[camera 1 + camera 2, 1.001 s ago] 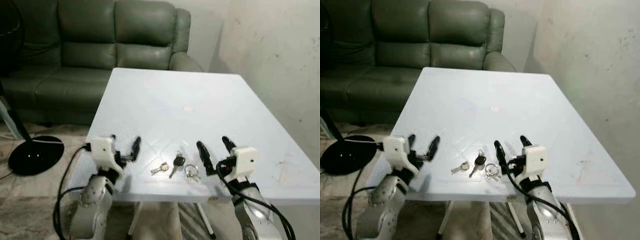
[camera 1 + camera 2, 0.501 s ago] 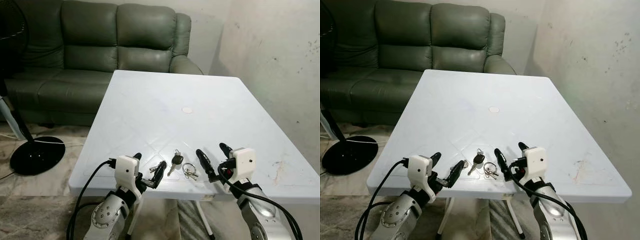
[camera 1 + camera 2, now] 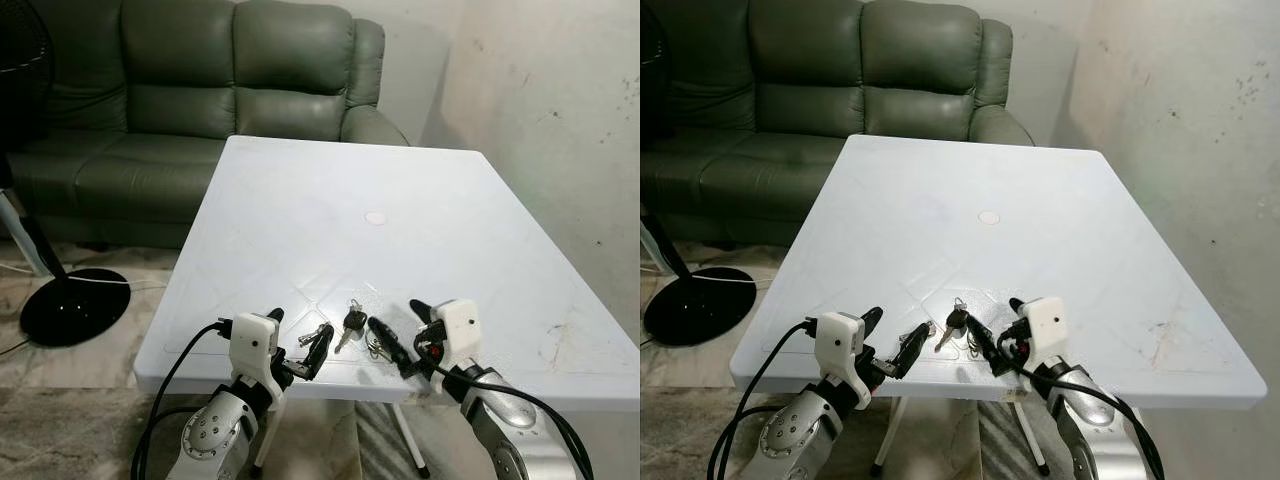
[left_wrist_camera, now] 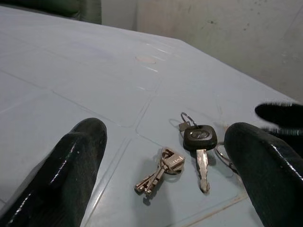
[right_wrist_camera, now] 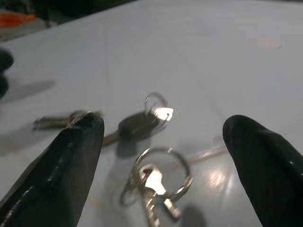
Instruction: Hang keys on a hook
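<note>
- Where the white table (image 3: 420,190) meets its near edge, three sets of keys lie close together: a small silver bunch (image 4: 161,171), a black-headed key (image 4: 200,140) and a ringed bunch (image 5: 156,182).
- The left gripper (image 3: 293,340) hovers just beside the silver bunch, fingers spread wide, holding nothing.
- The right gripper (image 3: 405,334) sits over the ringed bunch, fingers (image 5: 61,170) wide apart, empty.
- A green sofa (image 3: 200,90) stands behind the table.
</note>
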Robot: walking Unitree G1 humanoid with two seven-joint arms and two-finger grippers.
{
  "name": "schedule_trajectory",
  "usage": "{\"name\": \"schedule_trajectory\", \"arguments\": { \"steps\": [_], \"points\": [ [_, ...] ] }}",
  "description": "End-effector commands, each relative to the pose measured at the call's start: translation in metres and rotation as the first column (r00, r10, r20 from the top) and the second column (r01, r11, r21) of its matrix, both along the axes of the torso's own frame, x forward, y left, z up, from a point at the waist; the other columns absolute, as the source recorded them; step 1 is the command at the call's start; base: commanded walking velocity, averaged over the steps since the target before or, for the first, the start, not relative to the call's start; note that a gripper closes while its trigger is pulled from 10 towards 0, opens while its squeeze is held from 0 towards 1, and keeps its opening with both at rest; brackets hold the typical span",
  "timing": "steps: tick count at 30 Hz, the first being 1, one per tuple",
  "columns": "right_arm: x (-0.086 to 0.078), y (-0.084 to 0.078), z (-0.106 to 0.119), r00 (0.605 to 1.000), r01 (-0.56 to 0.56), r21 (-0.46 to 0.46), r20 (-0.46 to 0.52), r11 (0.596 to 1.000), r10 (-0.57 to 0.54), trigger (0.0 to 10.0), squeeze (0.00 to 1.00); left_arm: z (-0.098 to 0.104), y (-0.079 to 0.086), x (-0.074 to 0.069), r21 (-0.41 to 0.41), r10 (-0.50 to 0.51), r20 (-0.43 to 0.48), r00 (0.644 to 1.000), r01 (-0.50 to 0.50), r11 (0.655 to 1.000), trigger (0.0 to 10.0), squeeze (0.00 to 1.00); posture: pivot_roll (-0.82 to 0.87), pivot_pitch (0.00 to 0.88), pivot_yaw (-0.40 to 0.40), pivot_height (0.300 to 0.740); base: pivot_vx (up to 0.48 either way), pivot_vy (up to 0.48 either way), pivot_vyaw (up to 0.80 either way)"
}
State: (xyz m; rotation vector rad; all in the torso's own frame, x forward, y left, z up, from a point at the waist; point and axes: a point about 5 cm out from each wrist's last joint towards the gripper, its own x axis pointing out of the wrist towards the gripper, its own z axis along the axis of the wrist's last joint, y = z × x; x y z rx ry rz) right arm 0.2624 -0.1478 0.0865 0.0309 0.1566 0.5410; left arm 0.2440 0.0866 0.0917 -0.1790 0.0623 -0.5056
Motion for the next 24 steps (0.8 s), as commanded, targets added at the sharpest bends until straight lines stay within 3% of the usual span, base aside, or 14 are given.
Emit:
{"name": "schedule_trajectory", "arguments": {
  "steps": [1,13,14,16,17,18,19,20,21,22,24],
  "points": [
    [-0.003,0.002,0.002,1.000,-0.026,-0.015,0.006,1.000,0.026,10.0,0.00,0.004,-0.002,0.000,-0.001,-0.004,0.011,1.000,0.004,1.000,10.0,0.00,0.02,0.024,-0.081,0.740,0.000,0.000,0.00],
    [-0.016,0.013,-0.003,0.992,-0.130,-0.024,0.000,0.991,0.130,10.0,0.00,0.007,-0.002,0.002,-0.007,-0.002,0.009,1.000,0.003,1.000,10.0,0.00,0.02,0.030,-0.077,0.740,0.000,0.000,0.00],
    [-0.017,0.015,-0.003,0.991,-0.134,-0.027,0.002,0.991,0.134,9.2,0.00,0.007,-0.002,0.002,-0.007,-0.002,0.009,1.000,0.002,1.000,10.0,0.00,0.02,0.030,-0.077,0.740,0.000,0.000,0.00],
    [-0.018,0.016,-0.004,0.990,-0.138,-0.032,0.003,0.990,0.138,8.9,0.00,0.007,-0.002,0.002,-0.006,0.000,0.009,1.000,0.000,1.000,10.0,0.00,0.02,0.030,-0.077,0.740,0.000,0.000,0.00],
    [-0.018,0.018,-0.004,0.991,-0.131,-0.019,0.010,0.991,0.132,3.0,0.00,0.007,-0.002,0.002,-0.006,0.001,0.008,1.000,-0.001,1.000,10.0,0.00,0.02,0.030,-0.077,0.740,0.000,0.000,0.00],
    [-0.018,0.018,-0.004,0.991,-0.131,-0.019,0.010,0.991,0.132,3.0,0.00,0.007,-0.002,0.002,-0.006,0.001,0.008,1.000,-0.001,1.000,10.0,0.00,0.02,0.030,-0.077,0.740,0.000,0.000,0.00],
    [-0.016,0.019,-0.005,0.994,-0.111,-0.022,-0.003,0.994,0.111,9.0,0.00,0.007,-0.001,0.003,-0.003,0.005,0.009,1.000,-0.005,1.000,10.0,0.00,0.02,0.030,-0.078,0.740,0.000,0.000,0.00],
    [-0.016,0.019,-0.005,0.994,-0.111,-0.022,-0.003,0.994,0.111,9.0,0.00,0.007,-0.001,0.003,-0.003,0.005,0.009,1.000,-0.005,1.000,10.0,0.00,0.02,0.030,-0.078,0.740,0.000,0.000,0.00],
    [-0.015,0.020,-0.007,0.996,-0.090,-0.038,-0.017,0.995,0.090,10.0,0.00,0.008,-0.001,0.003,-0.004,0.009,0.009,1.000,-0.009,1.000,10.0,0.00,0.02,0.030,-0.078,0.740,0.000,0.000,0.00],
    [-0.015,0.020,-0.007,0.996,-0.090,-0.029,-0.021,0.996,0.089,9.1,0.00,0.008,-0.001,0.003,-0.005,0.010,0.008,1.000,-0.010,1.000,10.0,0.00,0.03,0.030,-0.080,0.740,0.000,0.000,0.00],
    [-0.014,0.021,-0.007,0.996,-0.085,-0.022,-0.025,0.996,0.084,9.4,0.00,0.008,-0.001,0.003,-0.004,0.011,0.008,1.000,-0.010,1.000,10.0,0.00,0.03,0.030,-0.080,0.740,0.000,0.000,0.00]
  ]
}}
